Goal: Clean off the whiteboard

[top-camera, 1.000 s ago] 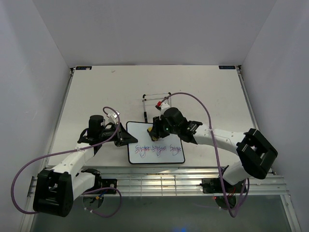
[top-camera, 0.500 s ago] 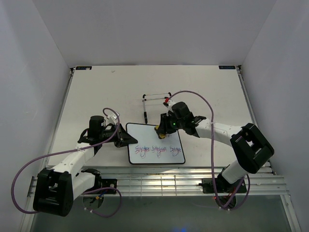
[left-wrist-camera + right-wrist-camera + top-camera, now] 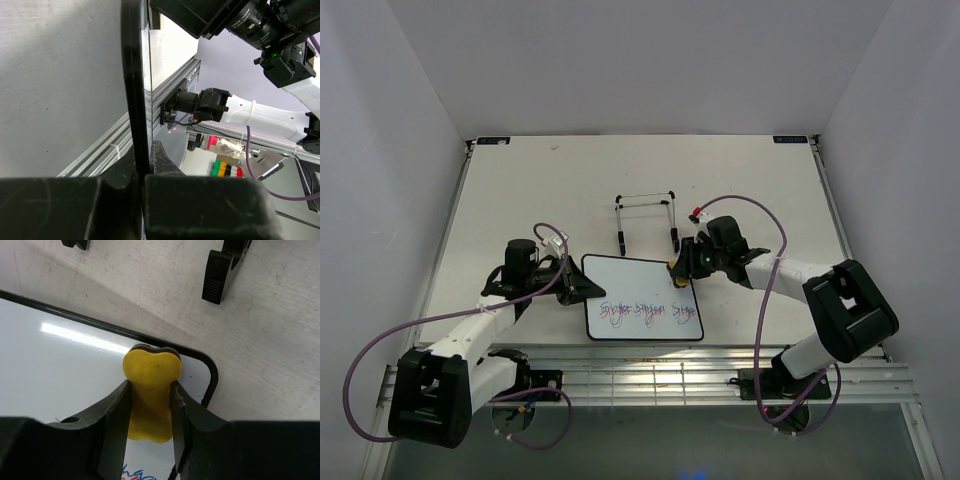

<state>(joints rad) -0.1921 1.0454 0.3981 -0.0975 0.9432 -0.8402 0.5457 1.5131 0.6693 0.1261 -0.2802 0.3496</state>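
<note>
- Near the front edge of the surface, the whiteboard lies tilted, its left side held up, with red-purple writing across its near half.
- Left tool is clamped narrow on the board's left frame, apparently to steady it.
- Right tool grips the yellow eraser and sets it on the far right corner.
- A second ago the eraser was midway along the far edge; it has slid right. Writing unchanged.

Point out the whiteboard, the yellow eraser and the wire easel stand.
whiteboard [image 3: 638,279], top external view, blank upper face
yellow eraser [image 3: 151,371], right wrist view, upper lobe
wire easel stand [image 3: 645,197], top external view, top bar
</note>
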